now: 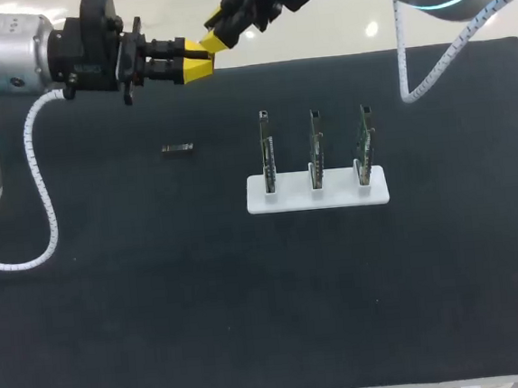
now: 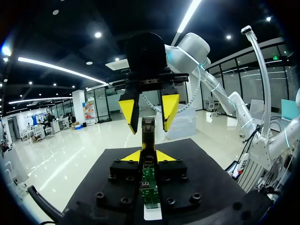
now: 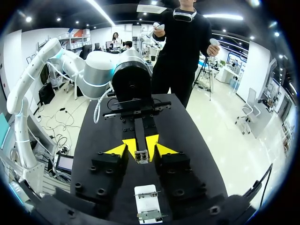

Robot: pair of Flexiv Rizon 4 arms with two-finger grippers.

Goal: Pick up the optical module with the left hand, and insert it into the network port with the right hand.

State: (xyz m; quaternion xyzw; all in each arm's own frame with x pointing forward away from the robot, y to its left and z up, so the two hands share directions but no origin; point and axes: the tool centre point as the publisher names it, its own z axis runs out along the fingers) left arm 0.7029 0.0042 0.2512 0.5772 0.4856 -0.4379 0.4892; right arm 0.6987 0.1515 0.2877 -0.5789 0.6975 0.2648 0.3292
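Presently, upper centre of the head view, left gripper clamps the optical module outward so the spread-fingered right gripper can receive it.

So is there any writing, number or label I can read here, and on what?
None can be read.
The optical module in the left gripper shows no legible print.
The circuit boards on the white stand may carry markings, but too small to read.
The small dark part on the black mat: too small to tell.
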